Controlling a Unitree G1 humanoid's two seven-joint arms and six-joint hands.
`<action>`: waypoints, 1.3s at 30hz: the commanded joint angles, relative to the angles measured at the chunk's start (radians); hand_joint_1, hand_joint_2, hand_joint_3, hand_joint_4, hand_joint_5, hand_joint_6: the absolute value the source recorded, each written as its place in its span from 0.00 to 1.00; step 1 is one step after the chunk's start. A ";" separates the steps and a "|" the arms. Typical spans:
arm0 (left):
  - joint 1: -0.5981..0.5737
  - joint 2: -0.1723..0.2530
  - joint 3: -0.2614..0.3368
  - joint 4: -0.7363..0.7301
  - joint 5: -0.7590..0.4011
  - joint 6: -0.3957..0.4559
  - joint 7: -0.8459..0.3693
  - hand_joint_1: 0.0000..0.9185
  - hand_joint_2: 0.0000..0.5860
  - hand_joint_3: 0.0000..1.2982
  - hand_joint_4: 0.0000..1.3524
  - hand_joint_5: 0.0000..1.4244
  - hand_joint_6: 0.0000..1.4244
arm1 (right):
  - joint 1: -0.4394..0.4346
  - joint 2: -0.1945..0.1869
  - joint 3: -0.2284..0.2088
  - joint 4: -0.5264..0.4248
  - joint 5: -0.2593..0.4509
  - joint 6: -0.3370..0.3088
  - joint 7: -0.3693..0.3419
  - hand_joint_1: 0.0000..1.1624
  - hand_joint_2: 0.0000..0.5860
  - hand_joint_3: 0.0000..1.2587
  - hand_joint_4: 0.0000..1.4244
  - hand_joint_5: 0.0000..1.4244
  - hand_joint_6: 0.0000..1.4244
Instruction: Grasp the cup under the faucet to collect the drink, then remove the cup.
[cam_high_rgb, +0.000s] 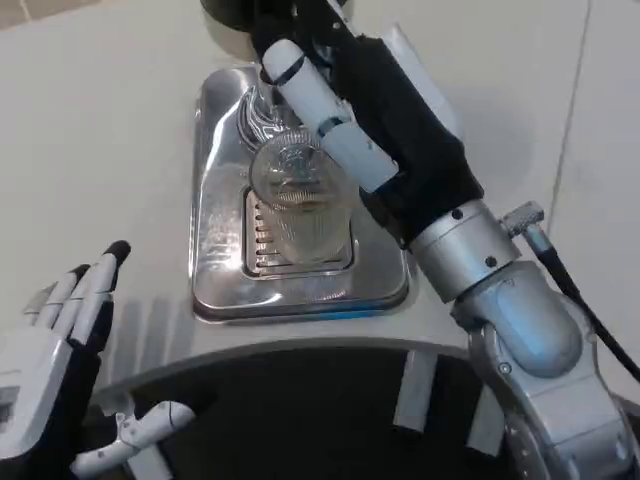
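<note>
A clear ribbed glass cup (300, 215) stands on the slotted grate of a chrome drip tray (220, 270), below the dark dispenser (228, 18) at the top edge. A little amber liquid shows inside the cup. My right hand (385, 120) reaches in from the right and hovers open above the cup, with one white finger (325, 110) over its upper right rim. The other fingers up by the dark dispenser are mostly hidden. My left hand (60, 340) hovers open at the lower left, well away from the tray, holding nothing.
The white table (100, 150) spreads to the left of the tray and beyond it on the right. My dark curved chest edge (300, 400) crosses the bottom of the picture. A cable (560, 270) hangs off my right forearm.
</note>
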 joint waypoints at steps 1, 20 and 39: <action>-0.005 0.004 0.006 0.020 -0.011 -0.013 0.007 0.00 0.18 0.00 0.00 0.05 0.07 | -0.038 -0.022 0.040 0.005 -0.010 0.009 0.053 0.13 0.84 0.00 0.00 0.00 0.00; -0.023 -0.003 0.016 0.054 -0.028 -0.019 0.013 0.00 0.15 0.00 0.00 0.06 0.08 | -0.206 -0.173 0.290 -0.185 -0.375 0.426 0.213 0.00 0.83 0.00 0.00 0.00 0.00; -0.175 -0.021 0.013 0.164 -0.149 -0.069 0.007 0.03 0.08 0.00 0.00 0.07 0.10 | -0.260 -0.170 0.358 -0.255 -0.573 0.589 0.326 0.00 0.89 0.00 0.00 0.00 0.00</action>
